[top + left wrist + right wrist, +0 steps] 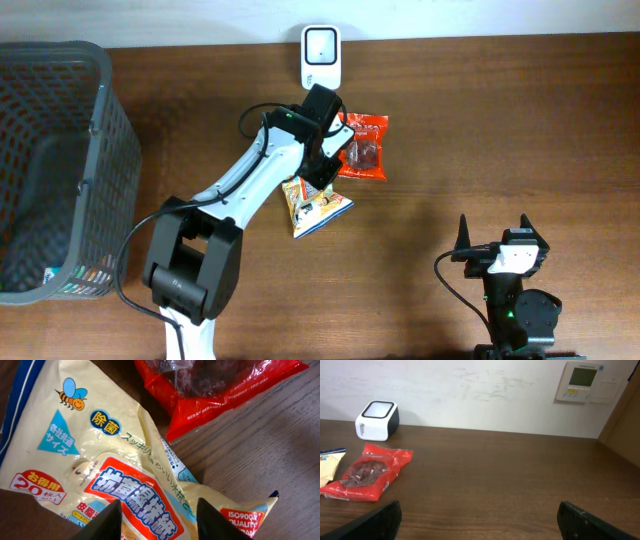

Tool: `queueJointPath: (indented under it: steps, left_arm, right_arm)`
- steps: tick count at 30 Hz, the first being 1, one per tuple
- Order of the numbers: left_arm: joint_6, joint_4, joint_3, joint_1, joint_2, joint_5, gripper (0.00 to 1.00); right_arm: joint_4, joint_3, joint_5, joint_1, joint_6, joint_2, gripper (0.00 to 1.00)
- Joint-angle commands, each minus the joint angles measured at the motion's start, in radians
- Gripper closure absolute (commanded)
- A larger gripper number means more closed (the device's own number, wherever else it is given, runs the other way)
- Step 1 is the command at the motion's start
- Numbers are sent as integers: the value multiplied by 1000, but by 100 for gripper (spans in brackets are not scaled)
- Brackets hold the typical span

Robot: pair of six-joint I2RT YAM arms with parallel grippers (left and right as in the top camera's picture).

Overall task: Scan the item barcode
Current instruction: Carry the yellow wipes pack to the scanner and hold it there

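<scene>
A yellow wipes pack with blue and red print lies flat on the wooden table, also visible in the overhead view as the yellow pack. A red snack bag lies just beyond and to the right of it, by its right edge. My left gripper hovers low over the yellow pack, its fingers apart with the pack's printed face showing between them, holding nothing. The white barcode scanner stands at the table's far edge. My right gripper rests open near the front right, far from both packs. No barcode shows.
A large grey mesh basket fills the left side, with some items at its bottom. The wall runs right behind the scanner. In the right wrist view the red bag lies at the left.
</scene>
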Motion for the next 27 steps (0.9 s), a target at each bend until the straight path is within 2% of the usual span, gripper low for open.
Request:
queueJointPath:
  steps: [1,3,4,6,9,11,16,19,20,24,27]
  left_arm:
    - [-32,-20,85,-3,-3,7,64]
    - [-153,-57,140,8,-3,-76,89]
    - [-212,-72,152,13,-3,-118,96]
    - [-412,-131,162,33,-3,-217,96]
    - [-573,-179,119,45,5,-142,91]
    - [-600,-165,66,43,7,-74,95]
    - [-703,-77,-59,33,7,-65,100]
    - [-705,53,-126,31,8,-58,100]
    - [-705,140,-162,31,9,-58,100]
    - [-701,291,-215,31,13,-61,100]
    - [-701,338,-221,30,36,-61,100]
  right_arm:
    - [-3,-9,6,6,-6,-6,2]
    - [-2,-9,6,6,-6,-6,2]
    - [-2,-9,6,6,-6,-6,2]
    - [-2,-9,6,6,-6,-6,1]
    - [-3,-9,6,6,-6,-6,2]
    - [-3,-9,6,6,-6,-6,2]
    - [-3,-9,6,6,-6,-6,2]
    - [-2,-9,6,6,-6,-6,2]
    - [-3,-9,6,6,-6,-6,2]
    - [-3,-9,6,6,-6,-6,1]
    - [-3,-9,6,6,-6,-6,2]
